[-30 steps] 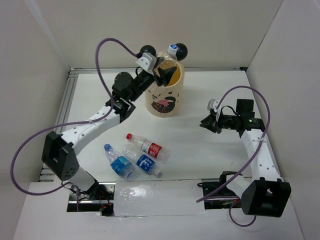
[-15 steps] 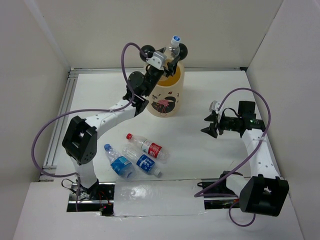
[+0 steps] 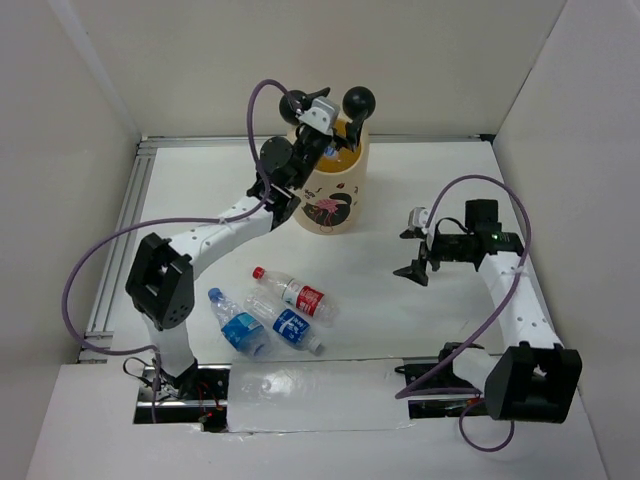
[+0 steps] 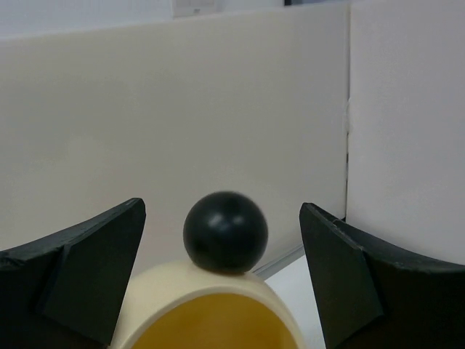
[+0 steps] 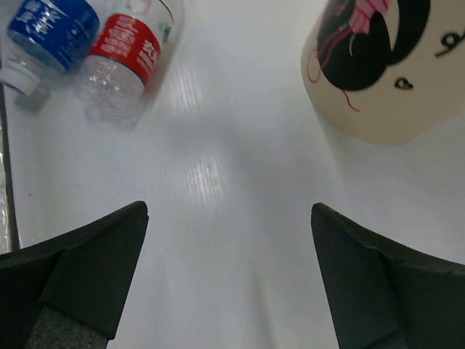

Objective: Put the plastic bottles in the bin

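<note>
The cream bin [image 3: 330,200] with black ball ears stands at the back middle of the table. My left gripper [image 3: 335,135] hovers over its mouth, open and holding nothing. In the left wrist view one ball ear [image 4: 225,233] and the bin's rim [image 4: 218,291] lie between the spread fingers [image 4: 94,273]. Three plastic bottles lie on the table in front: a red-label one [image 3: 300,293], a blue-label one [image 3: 288,324] and another blue-label one [image 3: 237,326]. My right gripper [image 3: 413,252] hangs open above the table right of the bin, with nothing between its fingers [image 5: 87,262].
White walls close in the back and both sides. A metal rail [image 3: 125,235] runs along the table's left edge. A clear plastic sheet [image 3: 310,395] covers the near edge between the arm bases. In the right wrist view the bin's printed side [image 5: 385,65] is at upper right.
My left gripper held a blue-capped bottle over the bin; it has opened and the bottle is gone from its fingers. My right gripper opened wide and shifted slightly toward the bottles.
</note>
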You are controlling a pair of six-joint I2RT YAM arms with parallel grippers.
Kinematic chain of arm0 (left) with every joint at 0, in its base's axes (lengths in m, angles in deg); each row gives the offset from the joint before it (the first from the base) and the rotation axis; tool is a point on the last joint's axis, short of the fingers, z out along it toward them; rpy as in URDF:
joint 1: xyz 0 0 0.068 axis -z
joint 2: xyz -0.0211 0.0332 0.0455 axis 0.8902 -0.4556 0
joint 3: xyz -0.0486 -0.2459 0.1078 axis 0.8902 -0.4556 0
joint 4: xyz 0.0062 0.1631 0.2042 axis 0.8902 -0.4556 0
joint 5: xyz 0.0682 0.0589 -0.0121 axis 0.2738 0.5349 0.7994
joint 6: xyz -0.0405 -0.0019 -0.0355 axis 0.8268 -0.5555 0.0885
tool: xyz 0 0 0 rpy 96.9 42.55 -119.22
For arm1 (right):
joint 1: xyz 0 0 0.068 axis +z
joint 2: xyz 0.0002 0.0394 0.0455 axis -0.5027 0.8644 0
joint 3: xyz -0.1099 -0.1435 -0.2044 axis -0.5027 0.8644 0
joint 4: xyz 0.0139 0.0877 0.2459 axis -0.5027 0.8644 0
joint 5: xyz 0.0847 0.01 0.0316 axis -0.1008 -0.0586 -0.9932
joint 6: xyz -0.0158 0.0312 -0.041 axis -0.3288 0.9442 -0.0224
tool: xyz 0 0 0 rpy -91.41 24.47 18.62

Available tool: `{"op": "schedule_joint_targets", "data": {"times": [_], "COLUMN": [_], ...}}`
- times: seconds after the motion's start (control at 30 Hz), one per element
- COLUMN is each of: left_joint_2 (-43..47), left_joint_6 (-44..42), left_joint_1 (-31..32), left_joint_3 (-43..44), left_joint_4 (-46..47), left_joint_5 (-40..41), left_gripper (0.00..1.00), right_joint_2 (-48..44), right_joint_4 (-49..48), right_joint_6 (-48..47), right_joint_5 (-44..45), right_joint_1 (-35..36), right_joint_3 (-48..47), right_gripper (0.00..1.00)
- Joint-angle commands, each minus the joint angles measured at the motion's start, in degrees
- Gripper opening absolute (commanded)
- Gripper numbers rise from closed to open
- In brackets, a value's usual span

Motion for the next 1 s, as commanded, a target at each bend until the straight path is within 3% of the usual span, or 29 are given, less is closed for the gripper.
{"op": "schedule_joint_targets", "data": {"times": [0.0,0.1,0.13,0.17,0.2,0.3,0.33,0.4,0.5,0.53,0.57,0.7,0.8,0.97], "left_joint_2": [8.4,17.4,22.8,25.5,30.4,37.7,40.9,51.1,59.8,63.5,64.8,65.5,66.9,68.3], "left_joint_6": [-1.0,3.2,4.7,6.1,11.4,19.4,21.9,29.5,38.6,45.2,49.4,67.6,78.9,84.2], "left_joint_1": [2.1,3.7,3.7,3.7,3.7,3.7,3.7,3.7,3.7,3.7,3.7,3.7,3.7,3.7], "left_joint_3": [2.9,0.5,-0.6,-2.0,-4.3,-7.6,-12.9,-18.8,-26.3,-27.9,-27.9,-28.6,-33.0,-39.4], "left_joint_4": [0.7,-13.5,-17.8,-22.0,-31.2,-47.9,-55.3,-61.4,-75.2,-79.1,-88.8,-105.8,-109.9,-110.6], "left_joint_5": [-1.4,-4.0,-4.0,-3.5,1.2,11.8,15.0,20.5,25.5,26.6,27.7,27.0,25.9,23.4], "left_gripper": [1.0,1.0,1.0,1.0,0.99,0.99,0.99,1.0,1.0,1.0,1.0,1.0,1.0,1.0], "right_joint_2": [3.2,5.8,5.8,5.8,5.1,7.7,8.9,12.5,18.0,19.9,22.0,35.5,42.1,49.0], "right_joint_4": [1.6,-0.9,-3.0,-5.9,-11.0,-17.8,-19.2,-24.2,-29.1,-30.6,-30.6,-28.0,-27.3,-26.7], "right_joint_6": [3.0,14.2,17.1,20.5,25.5,35.0,37.1,44.4,52.5,55.5,57.7,62.5,63.7,62.6], "right_joint_5": [-0.4,6.2,11.7,14.9,19.9,24.2,26.2,28.5,33.4,39.2,41.4,41.9,43.3,47.8], "right_joint_1": [4.8,17.6,21.1,24.9,31.1,37.9,41.5,45.0,52.4,56.1,57.7,60.0,60.7,61.2], "right_joint_3": [-5.2,-10.2,-10.2,-10.2,-8.3,-7.6,-8.2,-8.9,-11.8,-12.6,-13.9,-25.5,-31.6,-34.8], "right_gripper": [1.0,0.73,0.48,0.42,0.42,0.46,0.48,0.54,0.62,0.66,0.68,0.8,0.86,0.88]}}
